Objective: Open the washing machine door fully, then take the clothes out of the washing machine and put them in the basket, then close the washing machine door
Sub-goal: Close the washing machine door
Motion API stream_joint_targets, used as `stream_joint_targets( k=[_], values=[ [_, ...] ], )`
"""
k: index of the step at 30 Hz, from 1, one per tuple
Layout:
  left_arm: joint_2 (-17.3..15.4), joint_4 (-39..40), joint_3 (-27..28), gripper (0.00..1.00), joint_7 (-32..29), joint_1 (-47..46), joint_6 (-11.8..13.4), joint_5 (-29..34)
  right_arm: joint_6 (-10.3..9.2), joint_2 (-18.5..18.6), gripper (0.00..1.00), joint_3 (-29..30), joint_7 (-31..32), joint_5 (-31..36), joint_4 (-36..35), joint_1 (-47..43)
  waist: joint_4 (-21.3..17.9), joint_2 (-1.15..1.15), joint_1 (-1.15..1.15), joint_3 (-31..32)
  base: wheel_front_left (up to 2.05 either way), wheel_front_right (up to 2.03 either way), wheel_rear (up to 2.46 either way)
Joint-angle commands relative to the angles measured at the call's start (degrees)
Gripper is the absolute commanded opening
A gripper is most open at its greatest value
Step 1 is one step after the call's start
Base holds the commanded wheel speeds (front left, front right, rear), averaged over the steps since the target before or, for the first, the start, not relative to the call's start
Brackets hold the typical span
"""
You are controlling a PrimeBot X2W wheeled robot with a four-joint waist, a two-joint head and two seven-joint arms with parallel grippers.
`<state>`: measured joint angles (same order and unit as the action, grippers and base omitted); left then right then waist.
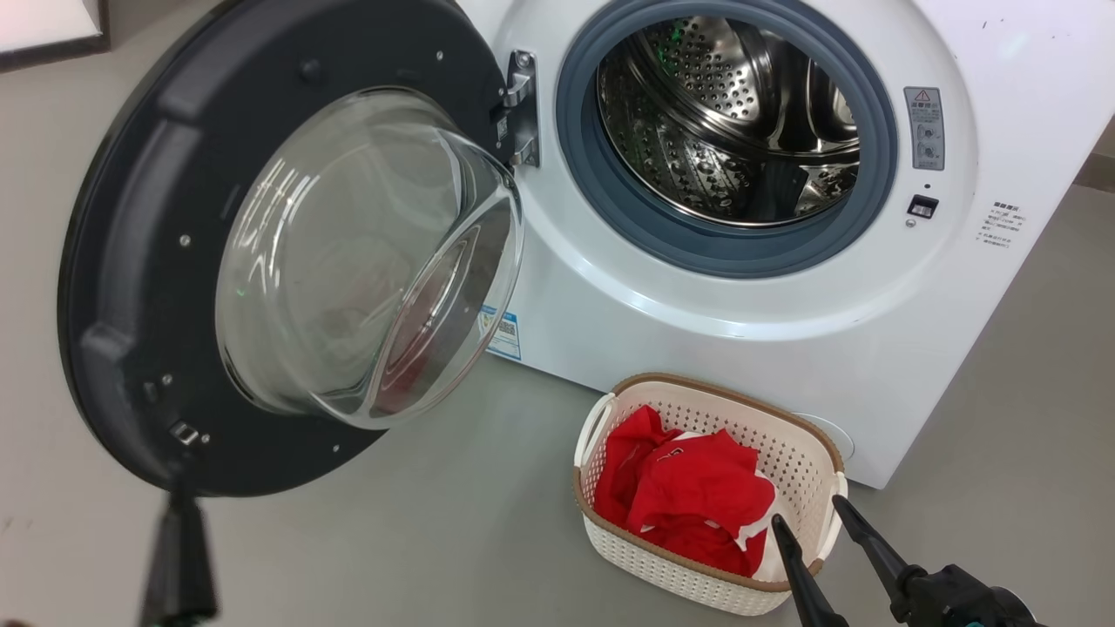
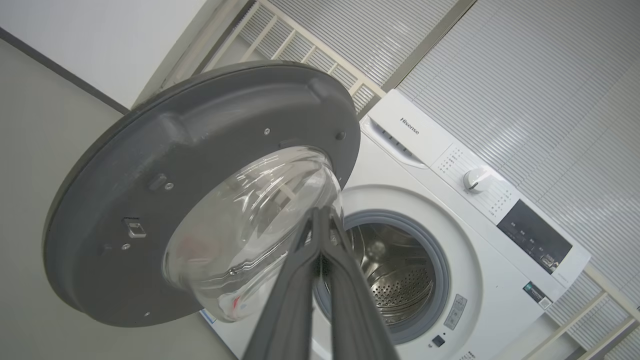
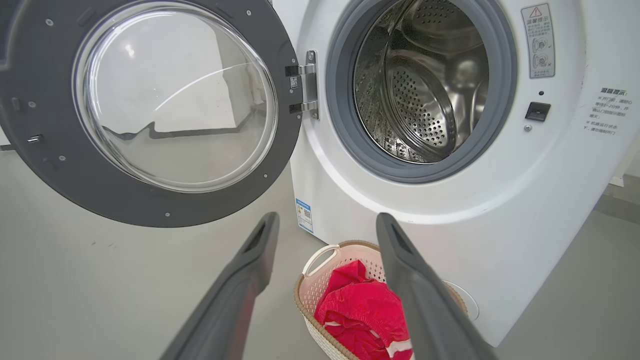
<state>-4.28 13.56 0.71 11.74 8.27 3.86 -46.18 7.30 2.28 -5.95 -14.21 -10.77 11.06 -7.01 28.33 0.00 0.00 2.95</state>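
Note:
The washing machine (image 1: 697,331) stands with its door (image 1: 131,218) swung wide open to the left, the glass bowl (image 1: 366,261) facing me. The steel drum (image 1: 723,122) looks bare inside. On the floor in front of the machine, the basket (image 1: 788,457) holds the red clothes (image 1: 697,496). My right gripper (image 1: 808,512) hangs open just over the basket's near right corner, nothing between its fingers; its wrist view shows the right gripper (image 3: 327,220) above the clothes (image 3: 360,310). My left gripper (image 1: 179,498) is shut and empty, its tip just below the door's lower rim, and the left gripper (image 2: 320,214) points toward the door (image 2: 150,200).
Grey floor (image 1: 392,540) spreads in front of the machine and to both sides. The open door juts out over the floor at the left. A dark skirting line (image 1: 52,48) runs along the wall at the far left. The machine's dial (image 2: 475,179) sits on its top panel.

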Motion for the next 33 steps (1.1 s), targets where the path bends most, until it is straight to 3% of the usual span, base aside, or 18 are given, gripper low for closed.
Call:
stream_joint_targets(
  k=[1,4,9,16,25,33],
  values=[
    [0.25,2.48,3.81,0.00,0.71,-3.67,-1.01,-4.53,0.19,0.60,1.00,-0.97,-0.70,-0.56,-1.43,1.94,-0.01,0.00,0.00,-0.08,0.00,0.00,0.00],
    [0.59,3.70,8.26,0.00,0.83,-5.45,-2.38,-13.10,0.19,0.60,1.00,-0.95,-0.70,-0.53,-1.71,1.84,-0.11,0.00,0.00,-0.27,0.00,0.00,0.00],
    [-1.18,3.91,16.12,0.00,0.53,-8.71,-3.38,-21.59,0.19,0.60,1.00,-0.85,-0.63,-0.44,-1.90,1.86,-0.42,0.00,0.00,-0.60,0.00,0.00,0.00],
    [-8.14,-3.29,24.32,0.00,-3.09,-15.84,-3.99,-30.59,0.19,0.60,1.00,-0.65,-0.59,-0.55,-2.16,2.04,-0.66,0.00,0.00,-0.96,0.00,0.00,0.00],
    [-17.57,-19.06,28.55,0.00,-7.60,-26.12,-2.93,-35.60,0.19,0.60,1.00,-0.84,-0.12,0.05,-2.69,2.64,-2.13,0.00,0.00,-2.08,0.00,0.00,0.00],
    [-21.60,-31.07,27.36,0.00,-10.89,-31.19,-2.11,-36.32,0.19,0.60,1.00,-0.95,0.60,0.47,-3.46,2.85,-3.66,0.00,0.00,-2.96,0.00,0.00,0.00]
  ],
)
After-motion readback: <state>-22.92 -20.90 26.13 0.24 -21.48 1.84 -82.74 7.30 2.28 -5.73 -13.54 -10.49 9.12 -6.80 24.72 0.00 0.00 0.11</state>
